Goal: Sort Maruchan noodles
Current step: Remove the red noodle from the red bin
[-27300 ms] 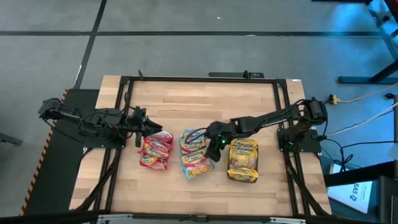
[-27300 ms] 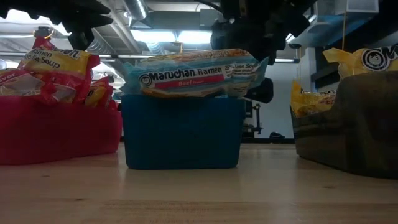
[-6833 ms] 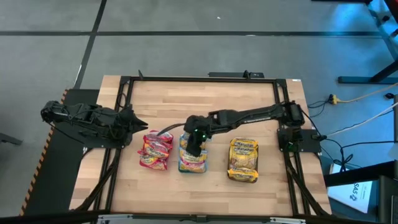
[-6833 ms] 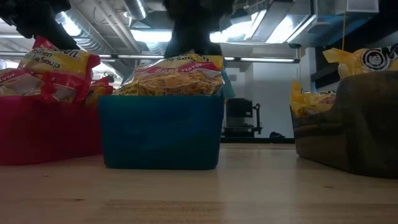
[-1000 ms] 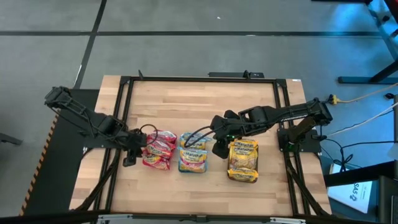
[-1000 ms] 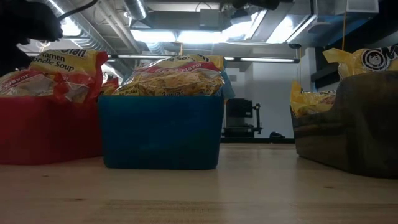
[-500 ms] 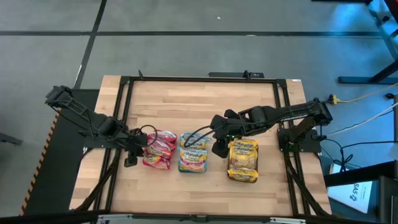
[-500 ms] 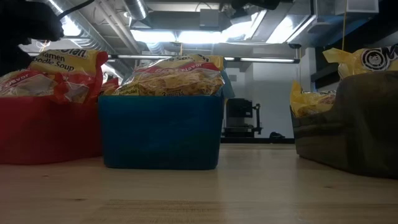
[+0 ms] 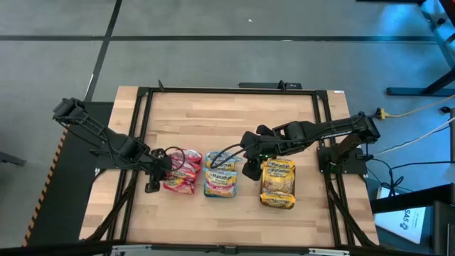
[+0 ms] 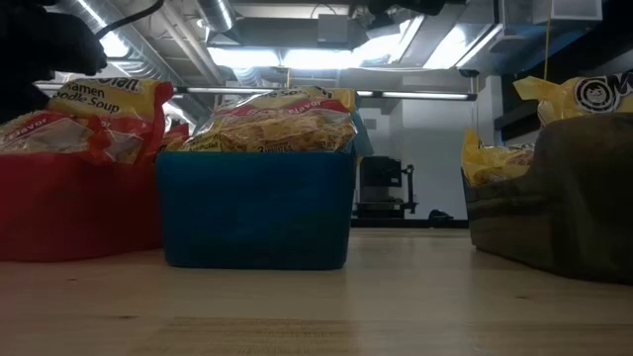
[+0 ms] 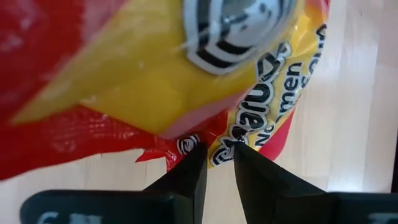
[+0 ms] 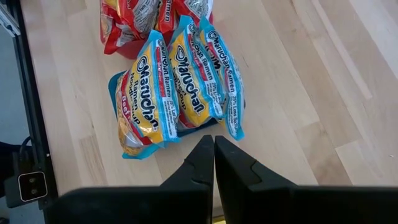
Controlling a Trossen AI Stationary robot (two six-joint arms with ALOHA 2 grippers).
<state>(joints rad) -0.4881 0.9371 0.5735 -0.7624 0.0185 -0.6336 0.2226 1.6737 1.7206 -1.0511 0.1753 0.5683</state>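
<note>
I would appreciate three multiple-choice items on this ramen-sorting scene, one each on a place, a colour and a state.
1. Where is the left gripper?
A. At the red packets
B. Over the yellow packets
C. Off the table

2. What colour is the tray under the blue-edged packets?
A. Red
B. Blue
C. Grey

3. How do the right gripper fingers stand?
A. Wide open
B. Shut on a packet
C. Shut, holding nothing

Answers:
1 A, the high view shows it at the red packets, and its wrist view shows a red packet's edge between its fingers.
2 B, the low view shows a blue tray.
3 C, its wrist view shows the fingers together and empty.
</note>
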